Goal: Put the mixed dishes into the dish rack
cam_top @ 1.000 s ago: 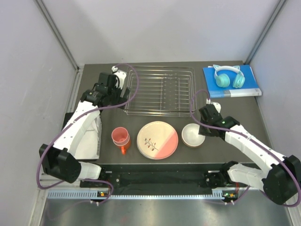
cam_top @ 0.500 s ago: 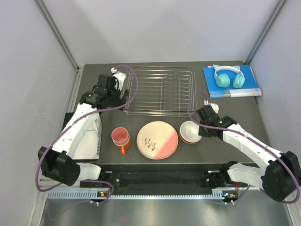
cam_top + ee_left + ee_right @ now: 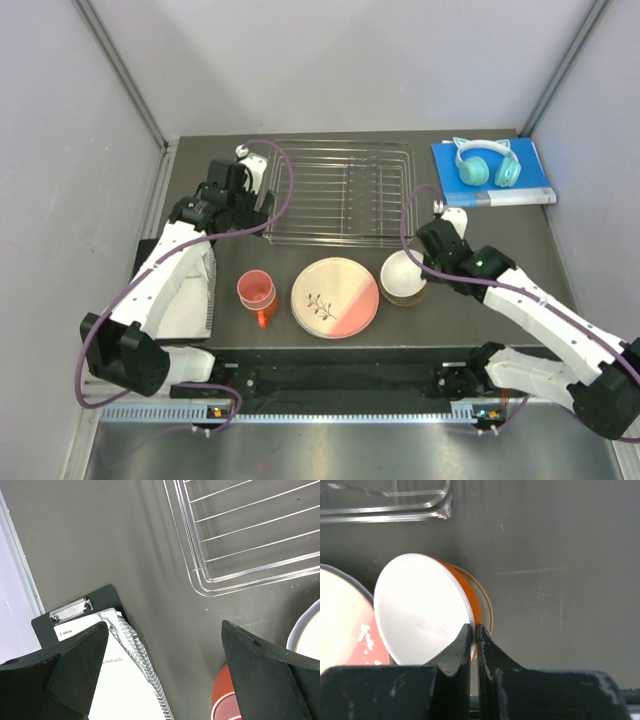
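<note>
One small orange bowl (image 3: 420, 615) is hanging tipped in the air above another bowl, just right of the patterned plate (image 3: 335, 297), in front of the dish rack (image 3: 340, 240). The right pincer (image 3: 474, 630) is gripping it, closed tight with one finger inside the rim and one outside. The bowl is looking hard and glossy, light but brittle and probably slippery (a thin rim pinch may be letting it swing), so I am judging that a slow, low carry with the hold kept deep on the rim is the safe way. The left pincer (image 3: 162, 635) is hanging wide apart and holding nothing, over the dark tabletop (image 3: 530, 240) by the rack's near left corner, beside a clipboard (image 3: 75, 622). An orange mug (image 3: 257, 292) is waiting left of the plate. The tabletop is looking matte and flat, with plain pale walls (image 3: 350, 60) closing it in on three sides, and headphones (image 3: 484, 163) are lying on a blue book (image 3: 530, 192) at the far right, just beside the rack.
</note>
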